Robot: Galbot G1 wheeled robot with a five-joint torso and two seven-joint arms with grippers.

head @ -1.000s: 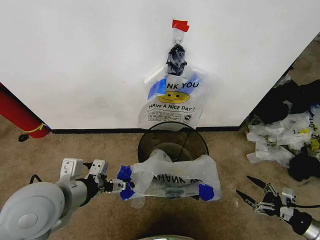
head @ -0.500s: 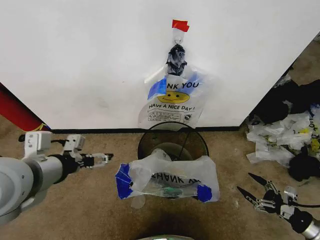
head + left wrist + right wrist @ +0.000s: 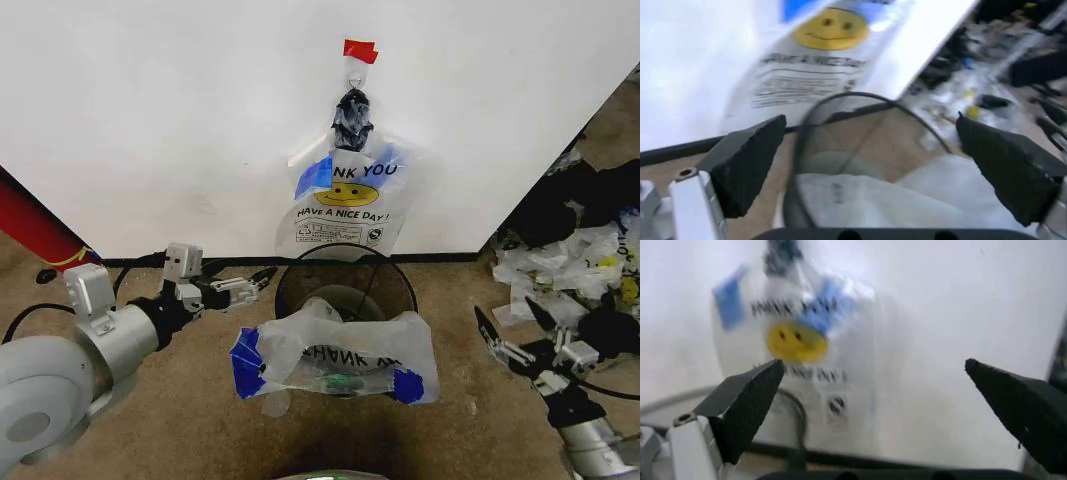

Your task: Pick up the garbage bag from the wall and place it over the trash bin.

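A garbage bag (image 3: pixel 345 195) with a yellow smiley hangs on the white wall (image 3: pixel 150 120) from a hook, just above the dark see-through trash bin (image 3: pixel 345 283). A second printed bag (image 3: pixel 335 355) with blue tape corners lies draped over the bin's near rim. My left gripper (image 3: pixel 258 280) is open beside the bin's left rim, holding nothing. The left wrist view looks between open pads (image 3: pixel 747 160) at the bin rim (image 3: pixel 840 102) and the hanging bag (image 3: pixel 820 45). My right gripper (image 3: pixel 505 320) is open, low at the right. It faces the hanging bag (image 3: pixel 797 340).
A red cylinder (image 3: pixel 35 235) leans at the far left. A pile of white and black bags (image 3: pixel 575 260) lies on the floor at the right. Red tape (image 3: pixel 360 50) and a black knotted wad (image 3: pixel 353 115) sit above the hanging bag. Brown carpet surrounds the bin.
My left gripper has let go of the draped bag's blue corner, swung out left, then come forward to the bin's left rim. My right gripper has risen and moved forward.
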